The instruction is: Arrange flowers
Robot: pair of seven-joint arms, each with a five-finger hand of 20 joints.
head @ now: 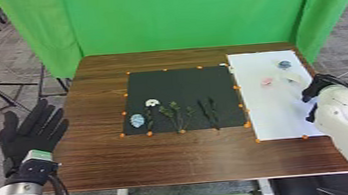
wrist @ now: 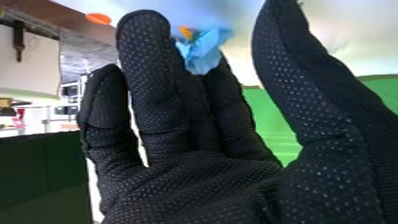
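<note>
Right hand open by the loose flowers on the white sheet

I had the right hand (head: 321, 85) at the right side of the white sheet (head: 275, 120), thumb well apart from the fingers, fingers nearly straight and only lightly bent. I saw nothing in its grip. In the right wrist view the blue flower (wrist: 202, 51) sat beyond the fingers, partly hidden by them; in the head view it lay on the white sheet, farther out than the hand and a bit to its left, not touching. The pale flower (head: 292, 77) was just beside the hand, to its left and slightly farther out. The pink flower (head: 267, 82) lay farther left of the hand, on the same sheet.

My left hand (head: 31, 133) was off the table's left side, open wide, fingers straight and spread, holding nothing.

The black sheet (head: 187, 79) was between the two hands. Going from the left hand toward the right, it had the light-blue bloom (head: 137, 120), then the white flower (head: 152, 102) at the far end of a dark stem (head: 149, 119), the green sprigs (head: 177, 116) and the dark stems (head: 210, 113). Orange markers (head: 151, 134) edged both sheets, and the green curtain (head: 182, 19) hung beyond both hands.
</note>
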